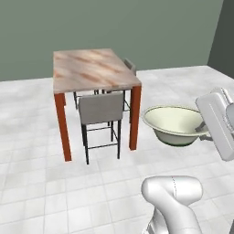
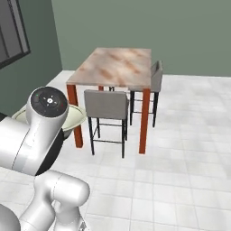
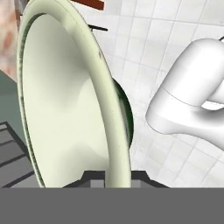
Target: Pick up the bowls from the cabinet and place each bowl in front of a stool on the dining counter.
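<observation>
The wide cream bowl point(image 1: 176, 124) is hanging in the air beside the dining counter point(image 1: 91, 68), higher than its top, off the corner with the red-brown leg point(image 1: 134, 118). The gripper point(image 3: 107, 177) is pinching the bowl's rim, jaws narrowed on it. A grey stool point(image 1: 101, 109) is sitting tucked at the counter's near edge, another stool point(image 2: 156, 76) at the right side. White tiled floor point(image 1: 45, 192) is lying open all around.

text: none legible | labels: none | brands: none | numbers: none | signs: none
</observation>
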{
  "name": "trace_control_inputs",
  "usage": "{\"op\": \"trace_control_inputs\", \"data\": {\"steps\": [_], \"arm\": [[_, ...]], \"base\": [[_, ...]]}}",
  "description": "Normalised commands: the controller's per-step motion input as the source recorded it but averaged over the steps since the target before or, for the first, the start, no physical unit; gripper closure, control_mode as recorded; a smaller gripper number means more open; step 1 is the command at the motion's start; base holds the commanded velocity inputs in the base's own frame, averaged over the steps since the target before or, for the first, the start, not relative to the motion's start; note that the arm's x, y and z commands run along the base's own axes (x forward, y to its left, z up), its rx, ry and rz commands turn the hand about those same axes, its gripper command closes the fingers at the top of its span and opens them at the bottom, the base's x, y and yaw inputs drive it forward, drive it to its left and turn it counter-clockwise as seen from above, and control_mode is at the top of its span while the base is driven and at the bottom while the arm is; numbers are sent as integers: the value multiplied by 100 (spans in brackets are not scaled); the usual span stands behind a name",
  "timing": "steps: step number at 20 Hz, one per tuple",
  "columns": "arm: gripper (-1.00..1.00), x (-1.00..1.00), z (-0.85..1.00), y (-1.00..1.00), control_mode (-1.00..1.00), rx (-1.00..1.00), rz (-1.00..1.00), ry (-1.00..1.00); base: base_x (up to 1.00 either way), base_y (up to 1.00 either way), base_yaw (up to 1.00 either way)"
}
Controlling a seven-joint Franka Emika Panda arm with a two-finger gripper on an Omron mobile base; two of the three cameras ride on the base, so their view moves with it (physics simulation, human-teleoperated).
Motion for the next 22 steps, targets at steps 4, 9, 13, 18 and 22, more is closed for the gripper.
{"op": "trace_control_inputs", "data": {"steps": [4, 9, 13, 18, 22], "arm": [[100, 0, 0, 0, 100, 0, 0, 0], [100, 0, 0, 0, 100, 0, 0, 0], [100, 0, 0, 0, 100, 0, 0, 0], [100, 0, 0, 0, 100, 0, 0, 0], [100, 0, 0, 0, 100, 0, 0, 0]], "base": [[100, 4, 0], [100, 2, 0], [100, 0, 0], [100, 0, 0], [100, 2, 1]]}}
